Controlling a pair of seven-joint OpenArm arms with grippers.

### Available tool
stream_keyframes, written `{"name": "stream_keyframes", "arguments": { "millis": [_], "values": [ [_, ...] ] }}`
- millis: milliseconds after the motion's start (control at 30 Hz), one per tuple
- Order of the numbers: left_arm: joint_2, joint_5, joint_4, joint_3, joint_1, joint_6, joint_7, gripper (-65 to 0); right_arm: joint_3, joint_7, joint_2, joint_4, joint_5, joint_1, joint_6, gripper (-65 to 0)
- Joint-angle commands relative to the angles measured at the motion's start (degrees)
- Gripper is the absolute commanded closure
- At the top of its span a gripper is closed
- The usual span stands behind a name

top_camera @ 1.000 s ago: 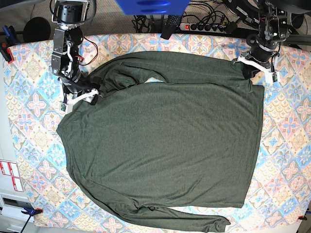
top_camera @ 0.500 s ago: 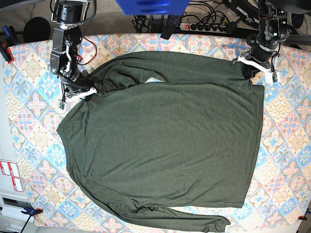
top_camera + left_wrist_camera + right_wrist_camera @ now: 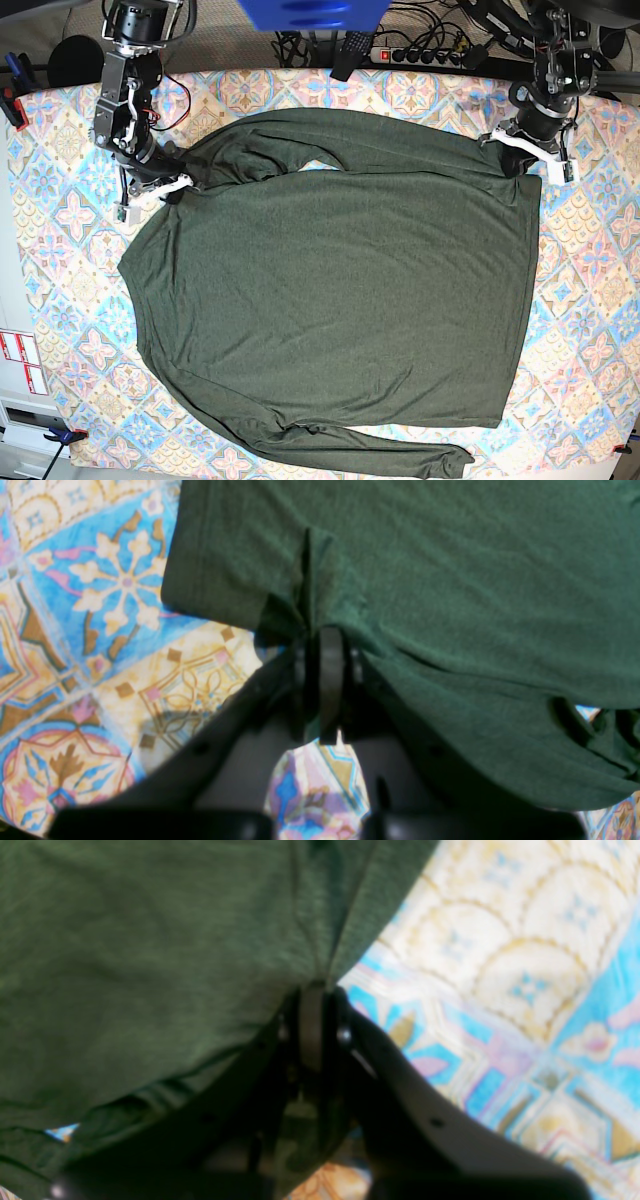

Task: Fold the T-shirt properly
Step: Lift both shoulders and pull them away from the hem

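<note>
T-shirt point(image 3: 330, 290) lies flat across the patterned cloth point(image 3: 60, 230), filling mid-frame in the base view, one sleeve folded along the top edge, the other along the bottom. Your left gripper point(image 3: 520, 150), upper right, is pinched on a hem corner; the wrist view shows fabric bunched between the jaws. Your right gripper point(image 3: 172, 187), upper left, is clamped on the opposite corner.

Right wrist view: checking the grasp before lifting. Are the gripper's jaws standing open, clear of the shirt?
No, the right gripper is shut, pinching the T-shirt edge.
</note>
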Motion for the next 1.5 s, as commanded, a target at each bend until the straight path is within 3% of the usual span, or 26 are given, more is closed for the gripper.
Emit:
{"name": "stream_keyframes", "arguments": {
  "millis": [0, 233, 567, 767, 1467],
  "values": [
    [-0.74, -0.22, 1.12, -0.64, -0.39, -0.26, -1.11, 0.0, -0.12, 1.1, 0.54, 1.94, 0.44, 0.84, 0.33, -0.3],
    [-0.74, -0.22, 1.91, -0.91, -2.41, -0.26, -1.11, 0.0, -0.29, 1.1, 0.54, 4.66, 0.44, 0.92, 0.33, -0.3],
    [-0.74, -0.13, 3.06, -7.94, -5.05, -0.18, -1.11, 0.0, -0.29, 1.1, 0.54, 5.1, 0.44, 4.18, 0.33, -0.3],
    [-0.74, -0.04, 2.35, -8.47, -7.16, -0.18, -1.02, 0.0, -0.29, 1.1, 0.54, 4.66, 0.44, 6.81, 0.33, -0.3],
    [-0.74, -0.04, -14.88, -8.11, -15.51, -0.18, -0.93, 0.0, -0.38, 1.27, 0.46, 0.53, 0.44, 10.16, 0.33, -0.3]
  ]
}}
